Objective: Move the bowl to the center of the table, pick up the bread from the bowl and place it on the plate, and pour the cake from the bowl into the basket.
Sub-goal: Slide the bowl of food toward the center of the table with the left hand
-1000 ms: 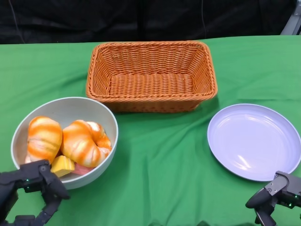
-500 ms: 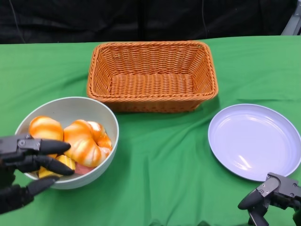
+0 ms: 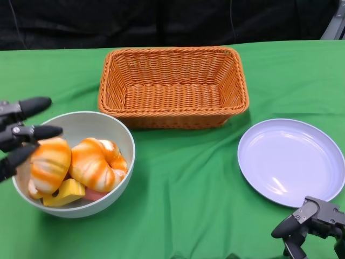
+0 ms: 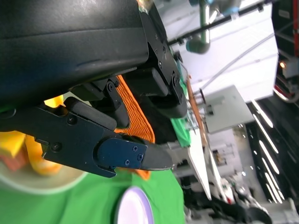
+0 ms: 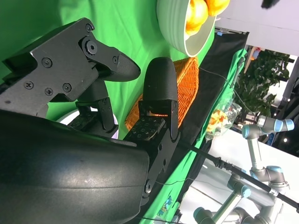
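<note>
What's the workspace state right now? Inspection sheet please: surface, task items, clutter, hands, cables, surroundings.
Surface: green cloth, wrinkled near the middle.
Bowl: at the table's left, not yet centred; holds two orange-striped breads and cake pieces.
Basket: wicker, at the back centre, nothing in it.
Plate: lilac, at the right, bare.
Clutter: nothing seen.
Left hand: fingers spread at the bowl's far-left rim, holding nothing.
Right hand: low near the plate's front edge, holding nothing, fingers closed.
Cables: thin black cable off the table in the right wrist view.
Surroundings: black backdrop; another robot arm beyond the table.
</note>
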Action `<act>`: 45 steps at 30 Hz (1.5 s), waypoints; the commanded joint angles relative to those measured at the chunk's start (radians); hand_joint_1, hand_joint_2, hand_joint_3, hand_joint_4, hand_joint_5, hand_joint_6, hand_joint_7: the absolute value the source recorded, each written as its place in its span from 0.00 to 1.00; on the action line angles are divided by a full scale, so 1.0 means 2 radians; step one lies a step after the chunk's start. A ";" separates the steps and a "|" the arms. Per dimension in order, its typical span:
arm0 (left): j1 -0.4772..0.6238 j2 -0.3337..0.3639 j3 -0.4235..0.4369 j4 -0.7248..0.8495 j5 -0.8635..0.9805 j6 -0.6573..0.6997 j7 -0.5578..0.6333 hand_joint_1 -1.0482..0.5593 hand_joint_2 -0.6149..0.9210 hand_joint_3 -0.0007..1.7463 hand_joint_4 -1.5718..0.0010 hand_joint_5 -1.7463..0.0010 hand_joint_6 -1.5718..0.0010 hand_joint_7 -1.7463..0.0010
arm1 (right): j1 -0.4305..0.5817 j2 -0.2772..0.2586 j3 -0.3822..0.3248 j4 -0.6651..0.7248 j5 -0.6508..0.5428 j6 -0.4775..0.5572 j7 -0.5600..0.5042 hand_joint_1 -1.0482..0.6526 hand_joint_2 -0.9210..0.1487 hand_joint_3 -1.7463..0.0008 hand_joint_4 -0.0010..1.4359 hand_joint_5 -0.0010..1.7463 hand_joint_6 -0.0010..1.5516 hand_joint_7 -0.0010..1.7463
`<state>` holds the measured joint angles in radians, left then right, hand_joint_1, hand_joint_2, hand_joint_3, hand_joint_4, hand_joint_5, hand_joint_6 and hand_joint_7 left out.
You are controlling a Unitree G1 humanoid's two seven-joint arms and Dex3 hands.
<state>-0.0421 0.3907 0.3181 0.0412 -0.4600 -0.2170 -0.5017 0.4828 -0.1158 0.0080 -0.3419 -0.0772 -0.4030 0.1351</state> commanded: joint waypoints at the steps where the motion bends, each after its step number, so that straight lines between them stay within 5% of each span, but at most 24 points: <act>1: -0.031 0.013 0.011 0.038 0.023 0.004 0.017 0.20 1.00 0.22 0.61 0.91 0.60 1.00 | -0.001 0.000 0.000 0.004 0.002 -0.008 -0.004 0.57 0.40 0.43 0.56 0.83 0.51 0.66; 23: -0.285 0.085 -0.044 0.547 0.207 -0.075 0.064 0.23 1.00 0.35 0.72 1.00 0.75 1.00 | 0.007 0.001 0.012 0.006 -0.009 -0.016 -0.011 0.59 0.37 0.45 0.57 0.82 0.53 0.63; 35: -0.312 0.086 -0.093 0.620 0.273 -0.030 0.135 0.21 1.00 0.36 0.77 1.00 0.79 1.00 | 0.007 0.002 0.017 0.008 -0.013 -0.016 -0.015 0.57 0.37 0.45 0.57 0.84 0.54 0.63; 45: -0.311 0.058 -0.064 0.617 0.224 0.061 0.094 0.19 1.00 0.32 0.79 1.00 0.81 1.00 | 0.007 0.000 0.016 0.008 -0.015 -0.018 -0.017 0.57 0.37 0.45 0.57 0.84 0.54 0.63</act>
<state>-0.6511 0.5058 0.1760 1.2799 0.0038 -0.1177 -0.3016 0.4958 -0.1118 0.0442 -0.3245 -0.1140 -0.4296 0.1067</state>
